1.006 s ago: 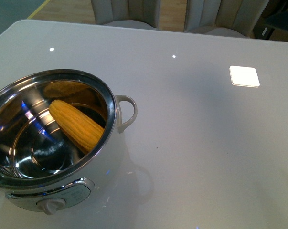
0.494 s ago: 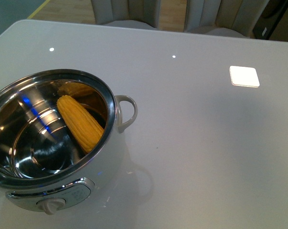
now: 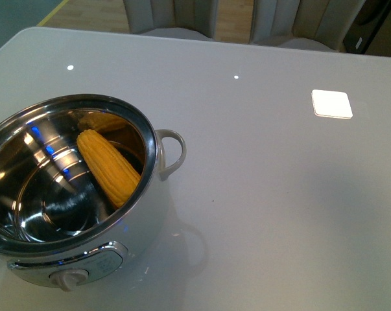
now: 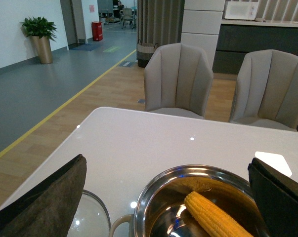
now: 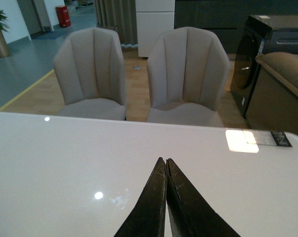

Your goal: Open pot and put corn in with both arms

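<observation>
The pot (image 3: 150,139) stands open at the front left of the white table, steel inside, cream-white outside, with a loop handle (image 3: 172,152) and a knob (image 3: 69,278). The corn (image 3: 109,166) lies inside it, leaning against the right wall. In the left wrist view the pot (image 4: 153,190) and the corn (image 4: 215,219) lie below my left gripper (image 4: 171,190), which is open and empty, its fingers (image 4: 45,200) wide apart. My right gripper (image 5: 165,160) is shut and empty over bare table. Neither arm shows in the front view.
A glass lid (image 4: 92,217) lies on the table beside the pot, seen only in the left wrist view. Two grey chairs (image 5: 141,74) stand behind the far table edge (image 3: 201,39). A bright light patch (image 3: 331,103) reflects on the table at right.
The corn has shifted slightly inside the pot, its upper end moving right, and come to rest against the wall. The pot has not moved.
</observation>
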Robot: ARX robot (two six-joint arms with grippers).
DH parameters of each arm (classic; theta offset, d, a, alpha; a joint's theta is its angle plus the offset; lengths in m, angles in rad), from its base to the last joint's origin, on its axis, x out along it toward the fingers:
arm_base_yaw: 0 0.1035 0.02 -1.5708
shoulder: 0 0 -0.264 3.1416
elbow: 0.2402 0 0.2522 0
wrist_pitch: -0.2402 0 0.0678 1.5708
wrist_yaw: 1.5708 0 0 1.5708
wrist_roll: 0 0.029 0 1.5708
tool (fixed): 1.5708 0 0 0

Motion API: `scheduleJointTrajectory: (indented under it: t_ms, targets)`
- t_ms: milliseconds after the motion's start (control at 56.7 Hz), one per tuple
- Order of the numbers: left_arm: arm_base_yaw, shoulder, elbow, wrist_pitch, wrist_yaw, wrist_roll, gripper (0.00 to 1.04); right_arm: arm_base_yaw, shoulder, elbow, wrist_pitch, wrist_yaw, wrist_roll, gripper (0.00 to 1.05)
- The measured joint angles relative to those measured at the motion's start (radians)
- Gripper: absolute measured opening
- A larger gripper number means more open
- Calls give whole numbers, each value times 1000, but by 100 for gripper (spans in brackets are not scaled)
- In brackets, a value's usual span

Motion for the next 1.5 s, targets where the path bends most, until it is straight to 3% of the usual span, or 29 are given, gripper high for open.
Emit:
scheduleJointTrajectory:
  t_ms: [565,653,1500]
  targets:
    - [0,0,0,0,0,0,98,0,-303,-141,-166,-2,0,2]
    - [0,0,0,0,0,0,98,0,-320,-176,-134,-2,0,2]
    - [0,0,0,0,0,0,98,0,-745,-180,-538,-2,0,2]
